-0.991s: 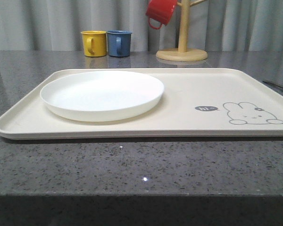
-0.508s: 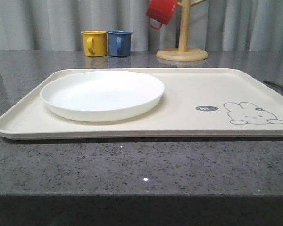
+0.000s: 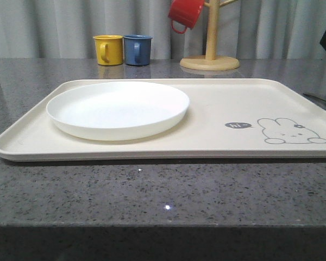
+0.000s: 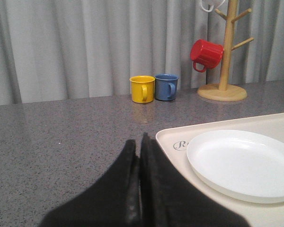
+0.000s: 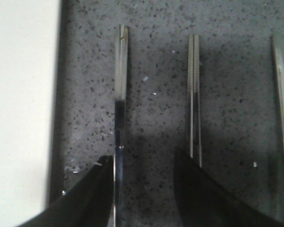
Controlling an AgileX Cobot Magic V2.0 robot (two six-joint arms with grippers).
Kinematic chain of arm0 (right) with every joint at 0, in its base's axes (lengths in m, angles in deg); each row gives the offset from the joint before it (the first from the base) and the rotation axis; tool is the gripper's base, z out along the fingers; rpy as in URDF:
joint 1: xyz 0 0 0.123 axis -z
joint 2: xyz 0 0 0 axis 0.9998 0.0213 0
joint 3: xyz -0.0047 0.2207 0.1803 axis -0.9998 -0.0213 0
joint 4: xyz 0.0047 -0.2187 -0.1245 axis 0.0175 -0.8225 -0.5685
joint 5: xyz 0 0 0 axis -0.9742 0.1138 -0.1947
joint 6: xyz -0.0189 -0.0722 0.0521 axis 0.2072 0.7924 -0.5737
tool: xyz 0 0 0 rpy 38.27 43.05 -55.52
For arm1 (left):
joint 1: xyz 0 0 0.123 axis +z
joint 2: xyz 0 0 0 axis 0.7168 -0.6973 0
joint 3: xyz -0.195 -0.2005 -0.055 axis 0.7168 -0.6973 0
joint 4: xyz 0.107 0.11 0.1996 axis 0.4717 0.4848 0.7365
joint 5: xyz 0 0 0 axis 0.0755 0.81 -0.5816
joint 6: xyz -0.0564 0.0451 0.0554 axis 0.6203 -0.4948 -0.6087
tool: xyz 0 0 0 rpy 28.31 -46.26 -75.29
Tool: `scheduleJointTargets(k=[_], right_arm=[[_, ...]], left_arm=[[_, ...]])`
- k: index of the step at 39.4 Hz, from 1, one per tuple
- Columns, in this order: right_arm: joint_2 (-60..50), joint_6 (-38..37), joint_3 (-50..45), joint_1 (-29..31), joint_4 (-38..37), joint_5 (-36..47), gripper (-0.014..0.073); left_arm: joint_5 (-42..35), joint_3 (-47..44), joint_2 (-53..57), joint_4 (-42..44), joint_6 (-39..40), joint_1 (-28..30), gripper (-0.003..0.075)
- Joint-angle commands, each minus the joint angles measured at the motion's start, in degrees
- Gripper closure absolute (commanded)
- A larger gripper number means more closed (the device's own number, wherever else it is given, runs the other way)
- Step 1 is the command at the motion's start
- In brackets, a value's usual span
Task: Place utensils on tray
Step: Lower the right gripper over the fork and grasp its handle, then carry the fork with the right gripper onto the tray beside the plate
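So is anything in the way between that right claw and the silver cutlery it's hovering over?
Nothing visible. In the wrist view the right gripper hangs open over bare counter, with one utensil handle by one finger and the chopsticks by the other. The tray edge lies just beside them, with no obstacle between.

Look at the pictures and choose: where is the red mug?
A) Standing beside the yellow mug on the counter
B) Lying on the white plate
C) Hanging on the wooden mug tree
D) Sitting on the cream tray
C: the red mug hangs from a branch of the wooden mug tree, off the counter, apart from the yellow mug.
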Motion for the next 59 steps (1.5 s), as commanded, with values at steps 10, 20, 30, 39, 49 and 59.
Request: scheduleJointTargets(k=[10, 20, 30, 39, 49, 59], right_arm=[[1.1, 0.3, 2.0, -2.7, 0.5, 2.8, 0.0267], [1.8, 0.3, 2.0, -2.7, 0.5, 2.0, 0.0301], [1.8, 0.3, 2.0, -2.7, 0.4, 1.0, 0.0561], [1.8, 0.3, 3.6, -2.7, 0.1, -1.4, 0.0612], [0.0, -0.3, 12.4, -3.3, 1.5, -13.1, 0.0612], [-3.2, -9.5, 14.0, -12.0, 2.5, -11.0, 0.0612]], left_arm=[[-5.0, 1.3, -0.8, -0.6, 0.5, 0.1, 0.0739], [-5.0, 1.3, -0.8, -0.6, 0.5, 0.1, 0.0739], [-5.0, 1.3, -0.8, -0.6, 0.5, 0.1, 0.0739], [-5.0, 1.3, -0.8, -0.6, 0.5, 0.1, 0.0739], [-5.0, 1.3, -0.8, -0.6, 0.5, 0.1, 0.0739], [-5.0, 1.3, -0.8, -0.6, 0.5, 0.1, 0.0739]])
